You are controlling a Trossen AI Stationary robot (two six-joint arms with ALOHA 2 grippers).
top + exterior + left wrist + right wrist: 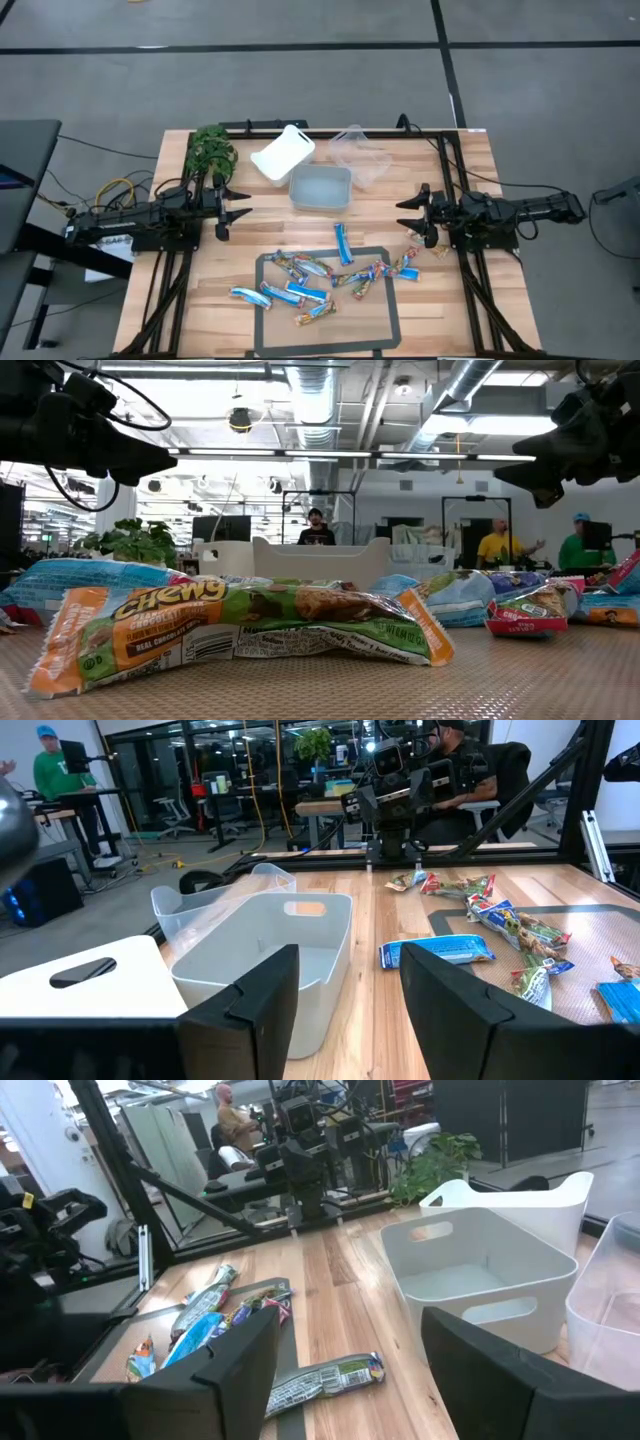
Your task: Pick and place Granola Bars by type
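Observation:
Several granola bars (318, 279) lie scattered on a grey-edged mat (325, 346) at the table's near middle, some bright blue (343, 243), others orange, brown and green (240, 625). One blue bar (437, 951) lies just off the mat, toward the tubs. My left gripper (238, 206) hovers open at the table's left side, level, pointing toward the middle. My right gripper (406, 217) hovers open at the right side, facing it. Both are clear of the bars, with nothing between their fingers (250, 1010) (500, 1380).
Three tubs stand at the far middle: a white one (283, 152), a pale grey one (320, 188) and a clear one (360, 155). A green plant (211, 150) sits at the far left. Bare wood lies between my left gripper and the mat.

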